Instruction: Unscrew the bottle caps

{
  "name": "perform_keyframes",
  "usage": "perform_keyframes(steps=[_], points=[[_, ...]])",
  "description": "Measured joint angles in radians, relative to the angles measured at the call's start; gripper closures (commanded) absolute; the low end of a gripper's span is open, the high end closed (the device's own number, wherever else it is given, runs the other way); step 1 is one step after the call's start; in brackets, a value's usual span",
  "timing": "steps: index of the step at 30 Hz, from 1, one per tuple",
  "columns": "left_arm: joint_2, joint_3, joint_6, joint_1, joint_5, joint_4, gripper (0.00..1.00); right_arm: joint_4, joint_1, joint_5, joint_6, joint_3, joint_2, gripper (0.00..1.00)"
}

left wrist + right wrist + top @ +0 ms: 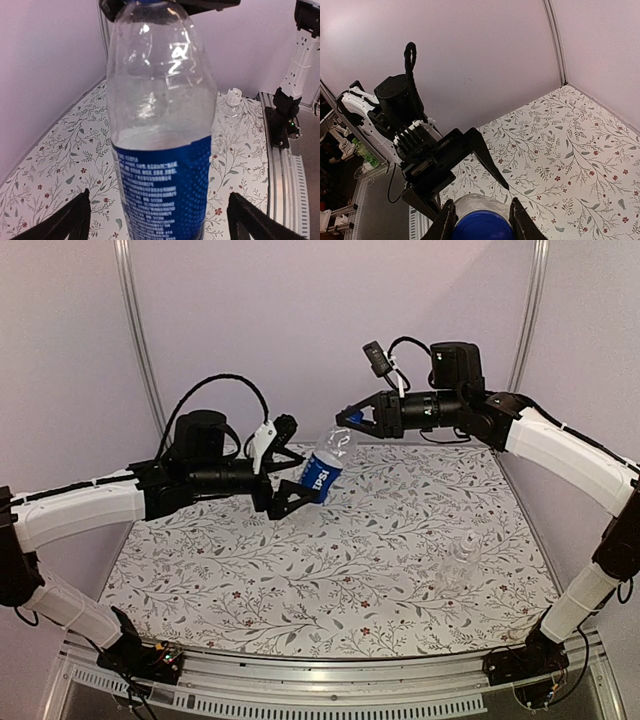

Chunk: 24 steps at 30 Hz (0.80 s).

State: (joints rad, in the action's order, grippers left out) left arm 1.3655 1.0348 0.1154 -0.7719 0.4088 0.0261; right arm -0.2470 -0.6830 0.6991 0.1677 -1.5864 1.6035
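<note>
Centre of the overhead view, and the labelled bottle (322,472) hangs tilted in mid-air above the surface (250,580), neck towards the upper right. At its top the right pincer (350,421) is on the blue cap (344,422). The left pincer (302,478) brackets the lower body. Lower right, the clear bottle (462,558) stands alone, nothing near it.

Over to the left wrist view. The labelled bottle fills the middle, and the black fingers (70,220) sit at the bottom corners with a clear gap to the plastic on each side, so these jaws are apart and not gripping. Right of centre, the clear bottle's pale cap (232,95) is on.

Right wrist view, bottom centre. Two fingertips (446,220) pinch the blue cap from either side, clamped on it, with the bottle's shoulder just beneath.

So we're on the first cap, and it looks not yet off. My read is that the left pincer must close firmly on the body before any twist. Otherwise the bottle simply turns with the cap.
</note>
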Motion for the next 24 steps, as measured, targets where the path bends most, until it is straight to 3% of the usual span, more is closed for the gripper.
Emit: perform_keyframes(steps=[13,24], points=[[0.043,-0.006,-0.078,-0.001,0.086,0.038,0.22,0.052,-0.035,0.02,0.011,0.002,0.002,1.0],[0.043,-0.02,-0.105,-0.001,0.104,0.071,0.28,0.052,-0.046,0.021,0.006,0.002,0.02,1.0]])
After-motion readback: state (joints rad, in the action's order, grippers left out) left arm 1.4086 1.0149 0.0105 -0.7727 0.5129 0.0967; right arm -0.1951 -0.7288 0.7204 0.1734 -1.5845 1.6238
